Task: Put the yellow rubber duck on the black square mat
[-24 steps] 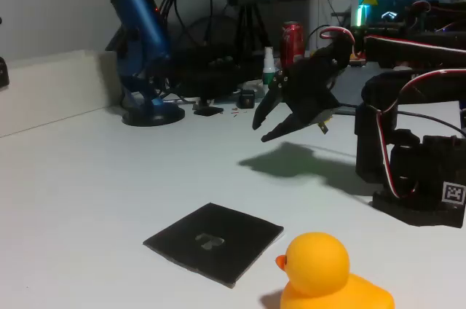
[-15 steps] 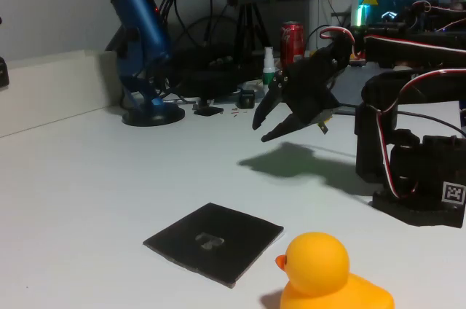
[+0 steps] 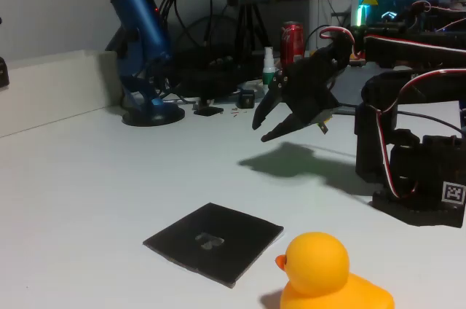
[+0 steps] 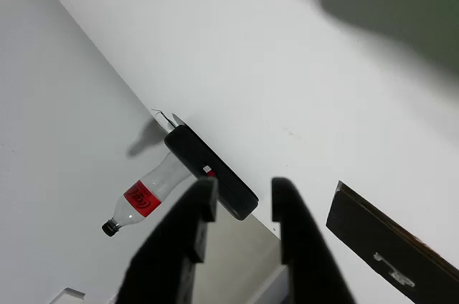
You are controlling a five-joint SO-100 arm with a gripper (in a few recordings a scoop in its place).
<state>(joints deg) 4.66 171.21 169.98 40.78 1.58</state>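
Observation:
The yellow rubber duck (image 3: 328, 276) sits on the white table at the bottom right of the fixed view, beak pointing left. The black square mat (image 3: 213, 241) lies flat just left of the duck, a faint grey mark at its centre; the wrist view shows the mat (image 4: 391, 250) at its lower right. My black gripper (image 3: 262, 124) hangs in the air well behind and above the mat and the duck, its fingers apart and holding nothing. In the wrist view the gripper (image 4: 242, 200) has a gap between its two fingers.
A blue microphone (image 3: 142, 39) on a round stand is at the back left. A red can (image 3: 293, 43), small bottles and cables crowd the back edge. The arm's base (image 3: 415, 170) stands at right. A plastic bottle (image 4: 147, 193) and a dark bar (image 4: 211, 171) lie beyond the table edge.

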